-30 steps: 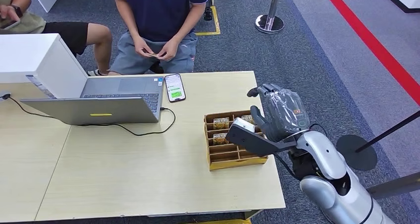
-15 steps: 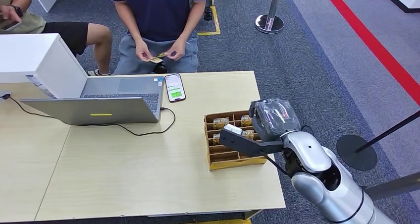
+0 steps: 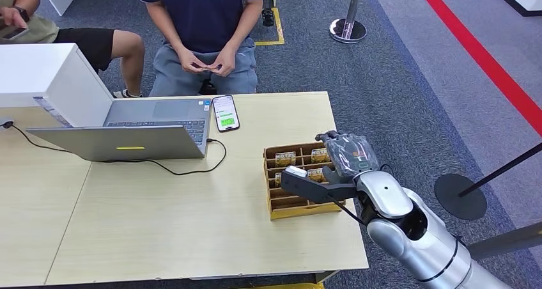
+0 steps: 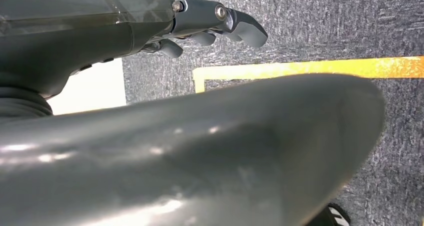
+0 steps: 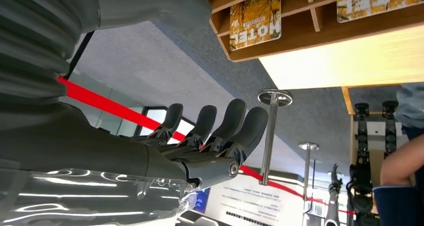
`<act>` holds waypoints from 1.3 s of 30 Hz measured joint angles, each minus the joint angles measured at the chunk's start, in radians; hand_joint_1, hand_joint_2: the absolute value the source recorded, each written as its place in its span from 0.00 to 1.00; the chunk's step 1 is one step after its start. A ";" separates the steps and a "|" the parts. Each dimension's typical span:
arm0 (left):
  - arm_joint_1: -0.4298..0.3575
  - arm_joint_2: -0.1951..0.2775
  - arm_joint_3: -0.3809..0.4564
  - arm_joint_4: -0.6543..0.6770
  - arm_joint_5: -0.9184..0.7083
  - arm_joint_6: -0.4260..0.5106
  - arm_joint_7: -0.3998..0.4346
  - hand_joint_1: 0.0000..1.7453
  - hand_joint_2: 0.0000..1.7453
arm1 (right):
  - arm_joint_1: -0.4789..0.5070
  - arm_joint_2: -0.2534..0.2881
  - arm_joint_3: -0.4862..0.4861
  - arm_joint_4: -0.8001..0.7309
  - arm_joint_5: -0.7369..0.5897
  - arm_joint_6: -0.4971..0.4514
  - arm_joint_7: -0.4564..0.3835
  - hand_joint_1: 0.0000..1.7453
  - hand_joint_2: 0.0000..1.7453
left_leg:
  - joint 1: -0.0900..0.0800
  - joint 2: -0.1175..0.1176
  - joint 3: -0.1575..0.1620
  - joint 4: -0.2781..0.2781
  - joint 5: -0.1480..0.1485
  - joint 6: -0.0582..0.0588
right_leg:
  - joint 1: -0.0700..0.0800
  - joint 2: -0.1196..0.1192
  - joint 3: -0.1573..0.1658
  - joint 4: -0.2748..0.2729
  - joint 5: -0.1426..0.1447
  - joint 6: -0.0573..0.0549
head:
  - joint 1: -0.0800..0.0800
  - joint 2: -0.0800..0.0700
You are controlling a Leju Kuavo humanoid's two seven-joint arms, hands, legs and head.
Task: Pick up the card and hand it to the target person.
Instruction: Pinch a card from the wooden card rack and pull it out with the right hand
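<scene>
Lower right of the head view, the glossy grey right hand (image 3: pixel 348 156) hangs empty, fingers loosely apart, over the slotted wooden card box (image 3: pixel 299 181); printed hotel cards (image 3: pixel 285 158) stand in its slots on the pale woodgrain worktop (image 3: pixel 160 225); upper centre, a seated person (image 3: pixel 204 27); the left hand (image 4: pixel 210 23) holds nothing, fingers apart, over grey carpet (image 4: pixel 350 26).

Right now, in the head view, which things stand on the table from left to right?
White box → laptop → phone → wooden card holder → right hand over its far end.
</scene>
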 joint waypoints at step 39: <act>0.000 -0.003 -0.010 0.003 0.006 0.000 -0.001 0.00 0.00 | -0.022 0.015 0.031 0.163 -0.096 -0.001 -0.045 0.47 1.00 | 0.000 0.000 0.000 0.000 0.000 0.000 | 0.000 0.000 0.000 0.000 0.000 0.000 | 0.000 0.000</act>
